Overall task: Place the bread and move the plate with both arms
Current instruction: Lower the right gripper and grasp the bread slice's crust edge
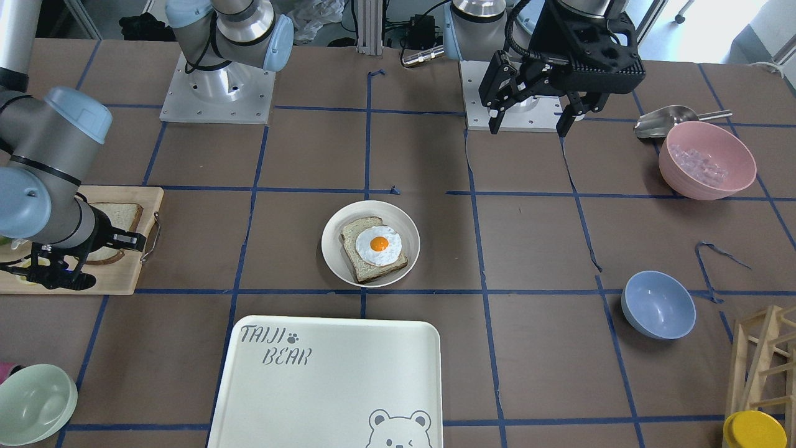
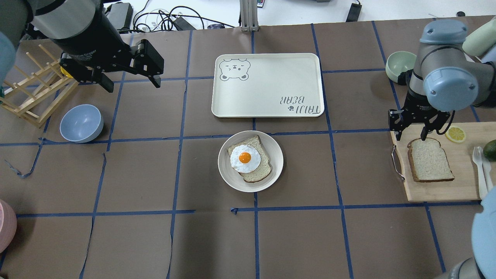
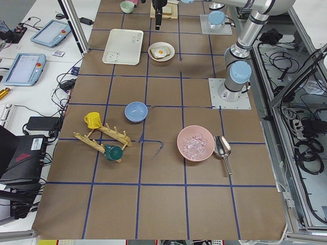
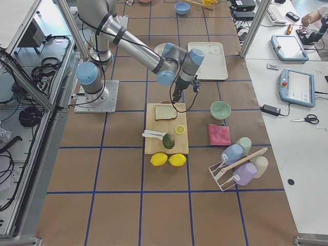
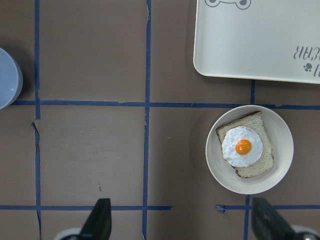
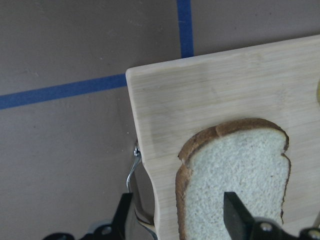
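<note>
The bread [image 2: 430, 159], a plain slice, lies flat on a wooden cutting board [image 2: 438, 190] at the right; it also shows in the right wrist view [image 6: 240, 165]. My right gripper [image 2: 411, 135] is open and hovers low over the slice's far crust edge, one finger just off the board's edge by its metal handle and the other over the bread. The plate [image 2: 226, 172] sits at the table's middle and holds a slice topped with a fried egg [image 2: 245, 158]. My left gripper [image 2: 133, 85] is open and empty, high above the table at the far left, well away from the plate [image 5: 217, 160].
A white bear-print tray [image 2: 267, 85] lies just beyond the plate. A blue bowl [image 2: 81, 123] and a wooden rack [image 2: 35, 93] are at the left. A green bowl [image 2: 399, 66] is beyond the board, and a lemon slice [image 2: 455, 134] lies on it. A pink bowl [image 1: 707, 160] is near the left arm's base.
</note>
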`<move>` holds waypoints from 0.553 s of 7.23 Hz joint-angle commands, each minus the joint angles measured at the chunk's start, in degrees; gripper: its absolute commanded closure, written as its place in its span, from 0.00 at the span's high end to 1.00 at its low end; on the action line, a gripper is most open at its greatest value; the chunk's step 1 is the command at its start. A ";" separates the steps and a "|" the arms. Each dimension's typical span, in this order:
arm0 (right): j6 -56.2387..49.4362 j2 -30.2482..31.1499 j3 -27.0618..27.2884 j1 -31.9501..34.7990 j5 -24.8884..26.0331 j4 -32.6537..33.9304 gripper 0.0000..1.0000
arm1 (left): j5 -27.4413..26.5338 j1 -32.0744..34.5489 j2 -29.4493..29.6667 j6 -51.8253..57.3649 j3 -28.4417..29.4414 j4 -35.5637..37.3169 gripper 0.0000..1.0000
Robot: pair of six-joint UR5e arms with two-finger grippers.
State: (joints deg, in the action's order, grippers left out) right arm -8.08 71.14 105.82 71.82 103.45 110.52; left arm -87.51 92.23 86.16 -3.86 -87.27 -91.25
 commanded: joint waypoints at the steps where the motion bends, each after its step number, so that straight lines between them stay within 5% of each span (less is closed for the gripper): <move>1: -2.55 -0.83 1.14 -1.33 0.00 3.21 0.69 | 0.06 -0.03 -0.02 0.00 0.00 0.02 1.00; 4: -3.69 -2.67 1.23 -2.04 0.09 6.02 0.68 | 0.06 -0.12 0.06 0.08 0.00 0.02 1.00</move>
State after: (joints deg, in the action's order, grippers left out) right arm -11.29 69.04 106.96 70.19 103.56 115.74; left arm -87.47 92.16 86.25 -3.83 -87.30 -91.19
